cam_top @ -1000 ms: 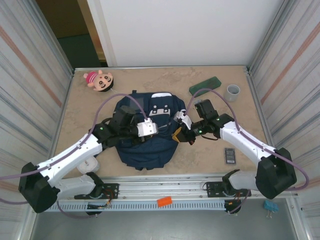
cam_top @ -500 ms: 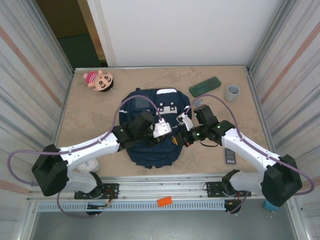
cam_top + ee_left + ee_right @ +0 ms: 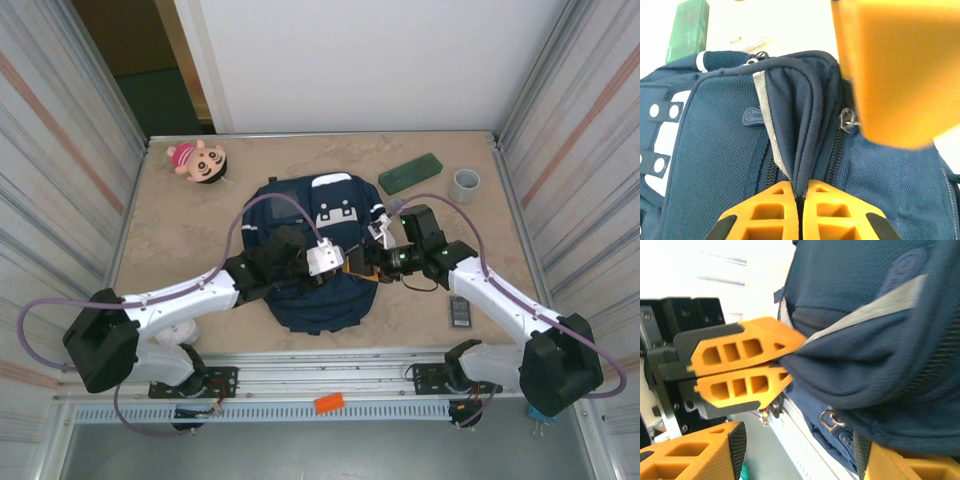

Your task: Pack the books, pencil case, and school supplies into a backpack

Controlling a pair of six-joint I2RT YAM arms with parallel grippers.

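The navy backpack point(image 3: 318, 255) lies in the middle of the table. My left gripper point(image 3: 343, 262) is shut on a raised fold of its fabric point(image 3: 799, 150) beside the zipper. My right gripper point(image 3: 369, 256) stands open just right of it, its fingers either side of the metal zipper pull point(image 3: 829, 418), not touching it. In the right wrist view the left gripper's orange fingers point(image 3: 740, 367) pinch the fold. The green pencil case point(image 3: 410, 172) lies at the back right, and a dark calculator point(image 3: 459, 311) at the front right. A thin pale stick point(image 3: 747, 44) lies beyond the backpack. The books are out of view.
A grey cup point(image 3: 465, 184) stands at the back right next to the pencil case. A pink plush doll point(image 3: 200, 160) lies at the back left. Metal walls close in the table on both sides, and a rail runs along its near edge.
My right gripper has opened; it was shut. My left arm has swung right with the fold in its grip, and the backpack has shifted away and to the right.
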